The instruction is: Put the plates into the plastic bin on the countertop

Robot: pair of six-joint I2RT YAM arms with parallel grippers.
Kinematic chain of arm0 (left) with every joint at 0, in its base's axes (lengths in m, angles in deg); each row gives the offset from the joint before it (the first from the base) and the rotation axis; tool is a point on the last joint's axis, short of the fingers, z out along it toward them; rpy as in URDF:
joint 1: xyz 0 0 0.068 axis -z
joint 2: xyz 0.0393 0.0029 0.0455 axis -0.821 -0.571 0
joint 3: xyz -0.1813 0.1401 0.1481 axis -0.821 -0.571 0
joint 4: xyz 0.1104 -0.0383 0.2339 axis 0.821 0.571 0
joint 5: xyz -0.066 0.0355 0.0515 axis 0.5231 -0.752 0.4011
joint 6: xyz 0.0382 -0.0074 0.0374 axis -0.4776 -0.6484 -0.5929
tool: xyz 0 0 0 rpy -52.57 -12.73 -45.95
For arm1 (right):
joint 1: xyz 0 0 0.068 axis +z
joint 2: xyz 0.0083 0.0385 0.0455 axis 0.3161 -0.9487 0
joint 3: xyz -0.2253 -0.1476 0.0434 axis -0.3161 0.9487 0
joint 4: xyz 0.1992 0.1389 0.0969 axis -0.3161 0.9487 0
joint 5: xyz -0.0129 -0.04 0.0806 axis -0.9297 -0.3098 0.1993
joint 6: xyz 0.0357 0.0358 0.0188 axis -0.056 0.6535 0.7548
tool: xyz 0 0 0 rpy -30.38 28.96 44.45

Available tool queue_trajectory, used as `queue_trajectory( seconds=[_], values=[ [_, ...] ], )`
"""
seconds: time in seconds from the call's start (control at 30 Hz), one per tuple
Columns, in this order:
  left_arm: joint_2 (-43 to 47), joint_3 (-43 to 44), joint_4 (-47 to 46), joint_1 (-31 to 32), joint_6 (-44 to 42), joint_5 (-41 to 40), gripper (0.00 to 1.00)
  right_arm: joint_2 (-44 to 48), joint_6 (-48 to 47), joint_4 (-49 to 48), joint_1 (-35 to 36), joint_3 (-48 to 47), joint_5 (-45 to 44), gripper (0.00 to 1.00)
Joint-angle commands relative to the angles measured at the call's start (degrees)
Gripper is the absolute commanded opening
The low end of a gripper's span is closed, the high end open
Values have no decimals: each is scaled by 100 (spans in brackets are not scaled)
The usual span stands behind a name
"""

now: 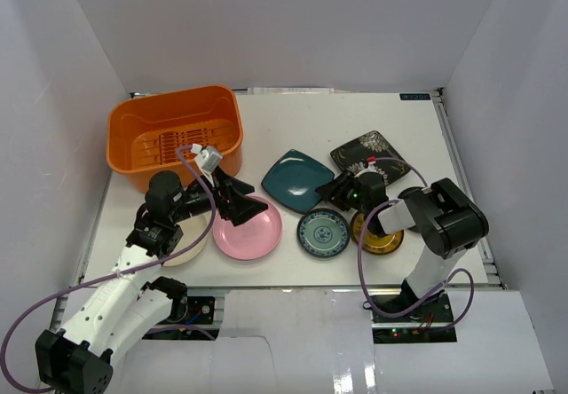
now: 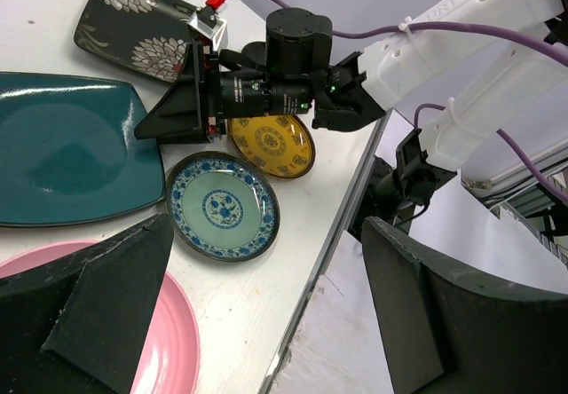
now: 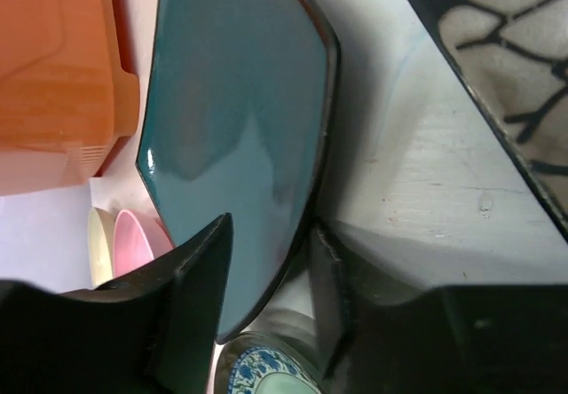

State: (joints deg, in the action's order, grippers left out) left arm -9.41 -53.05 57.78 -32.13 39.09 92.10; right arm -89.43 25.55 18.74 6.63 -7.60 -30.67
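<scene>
The orange plastic bin [image 1: 173, 137] stands at the back left of the countertop [image 1: 417, 128] with no plate showing inside. My right gripper [image 3: 271, 234] is open, its jaws straddling the right rim of the teal square plate [image 3: 240, 101], one finger over its face and the other outside the rim. My left gripper [image 2: 266, 323] hangs wide open above the pink plate [image 1: 248, 228], holding nothing. A cream plate [image 1: 191, 239] lies partly under the left arm. The blue-patterned plate [image 1: 323, 232], the yellow plate [image 1: 377, 232] and the black flowered plate [image 1: 370, 153] lie around the right gripper [image 1: 342, 188].
White walls close in the countertop on three sides. Its near edge [image 2: 328, 261] runs just past the blue-patterned plate [image 2: 222, 206] and the pink plate [image 2: 169, 350]. Purple cables loop from both wrists, one close over the bin's near rim [image 1: 191, 150].
</scene>
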Motion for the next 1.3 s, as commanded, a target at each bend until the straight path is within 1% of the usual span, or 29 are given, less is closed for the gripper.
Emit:
queue_trajectory(
  seconds=[0.0, 0.03, 0.07, 0.1, 0.13, 0.2, 0.23, 0.27, 0.33, 0.37, 0.47, 0.53, 0.63, 0.7, 0.8, 0.9, 0.93, 1.1, 1.2, 1.27],
  values=[
    [-24, 187, 40, -28, -32, -165, 98, -280, 423, -504, 43, -57, -78, 44],
    [-33, 187, 48, -28, -32, -244, 98, -288, 459, -583, 43, -30, -104, 41],
    [-50, 187, 75, -37, -32, -297, 98, -254, 511, -741, 43, -4, -121, 31],
    [-94, 195, 92, -37, -32, -332, 98, -219, 529, -829, 52, 31, -130, 27],
    [-112, 204, 101, -37, -23, -358, 98, -175, 521, -908, 43, 84, -183, 25],
    [-191, 222, 128, -46, -32, -438, 98, -8, 503, -988, 43, 84, -183, 10],
    [-217, 222, 128, -46, -40, -473, 98, 62, 503, -1032, 43, 75, -166, 8],
    [-244, 231, 128, -55, -49, -586, 98, 263, 494, -1084, 34, 84, -174, 8],
    [-393, 309, 443, -46, -75, -701, 98, 493, 450, -1164, 43, 75, -209, 8],
    [-454, 353, 505, -55, -93, -789, 98, 763, 424, -1155, 17, 67, -209, 8],
    [-648, 398, 611, -46, 108, -1052, 97, 1380, 397, -1155, -97, 145, -140, 8],
    [-840, 502, 734, -55, 179, -1333, 92, 1696, 450, -1155, -203, 233, 71, 8],
    [-1017, 617, 918, -46, 337, -1694, 89, 2337, 634, -1103, -449, 418, 458, 8],
    [-1236, 644, 919, -46, 556, -1904, 89, 2523, 749, -1103, -616, 541, 738, 8],
    [-1640, 591, 665, -46, 863, -1888, 89, 2778, 968, -1085, -800, 629, 1037, 8],
    [-2070, 582, 269, -46, 979, -1774, 89, 3024, 1118, -1068, -941, 690, 1362, 8],
    [-2168, 608, -1, -46, 979, -1687, 90, 3138, 1135, -1067, -968, 699, 1451, 8],
    [-3019, 819, -601, -46, 1093, -1282, 91, 3341, 1338, -1067, -994, 761, 1907, 8],
    [-3328, 890, -900, -46, 1172, -1211, 90, 3455, 1417, -1094, -1003, 796, 2101, 8],
    [-3557, 881, -1198, -46, 1260, -1046, 86, 3508, 1452, -1085, -1003, 813, 2198, 8]
  ],
)
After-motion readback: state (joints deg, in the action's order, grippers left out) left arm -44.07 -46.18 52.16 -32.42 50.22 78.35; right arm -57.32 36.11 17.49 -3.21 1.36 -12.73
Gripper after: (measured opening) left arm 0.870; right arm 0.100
